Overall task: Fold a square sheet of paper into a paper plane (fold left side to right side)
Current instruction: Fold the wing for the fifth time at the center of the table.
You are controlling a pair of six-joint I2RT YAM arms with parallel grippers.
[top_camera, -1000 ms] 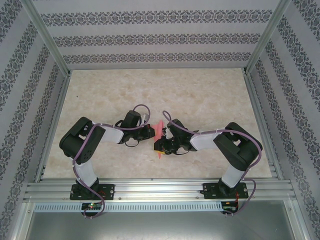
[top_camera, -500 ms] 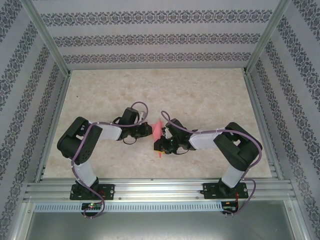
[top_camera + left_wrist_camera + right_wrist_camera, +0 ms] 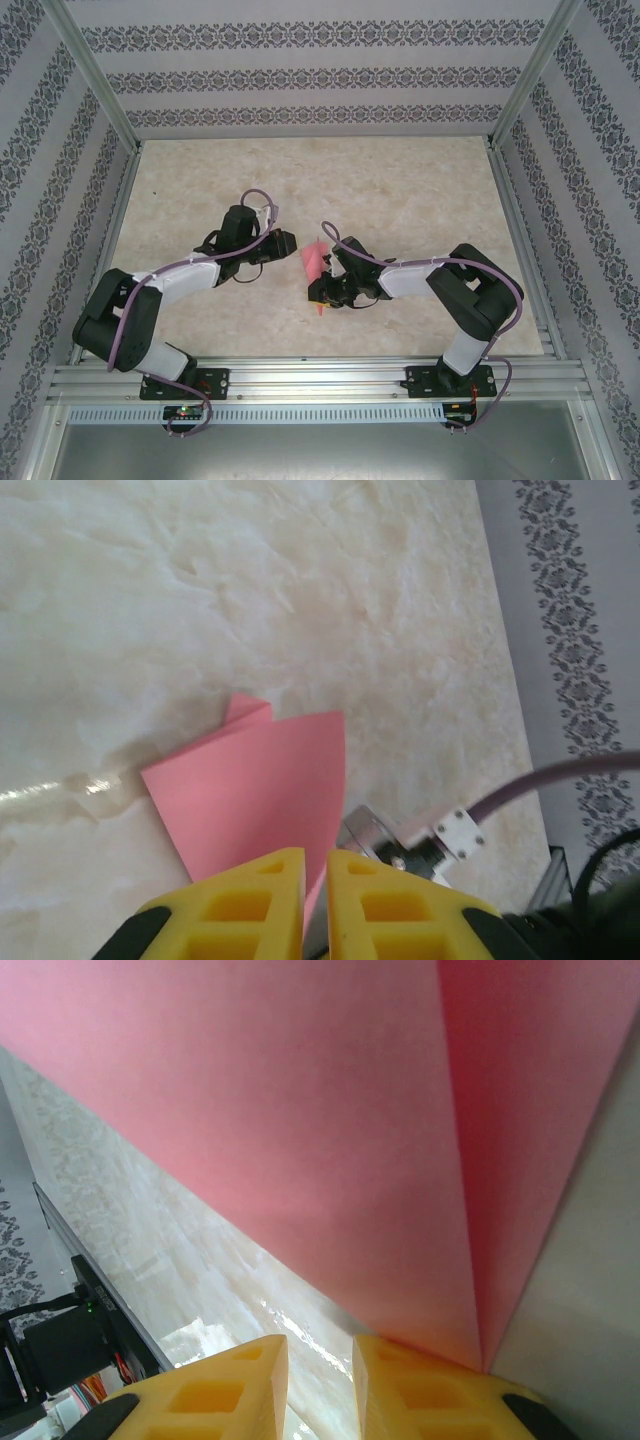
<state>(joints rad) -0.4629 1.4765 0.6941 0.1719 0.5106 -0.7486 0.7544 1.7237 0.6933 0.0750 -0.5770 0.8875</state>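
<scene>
Left gripper: two yellow plastic fingers with hollow ribbed cells, only a thin slit between them, nothing in it, so barely ajar and empty. In the top view the left gripper sits just left of the paper, apart from it.

Right gripper: two of the same yellow fingers, with a wider gap through which the table shows. Jaws parted. The paper's crease runs down to the tip of one finger; cannot tell whether it pins or pinches the sheet. From above, the right gripper is at the paper's near end.

Paper: one piece, thin, matte, salmon-red, folded. The left wrist view shows a flat panel with straight edges and a small second corner peeking behind the top. The right wrist view shows two smooth panels meeting at one sharp crease. It lies at mid-table between the two grippers, narrowing to a point at the near end.

Table: cream, marbled, slightly glossy. Two black-and-white arms, each with a purple cable. Walls: pale with dark ornamental bands. Aluminium rail along the near edge.
</scene>
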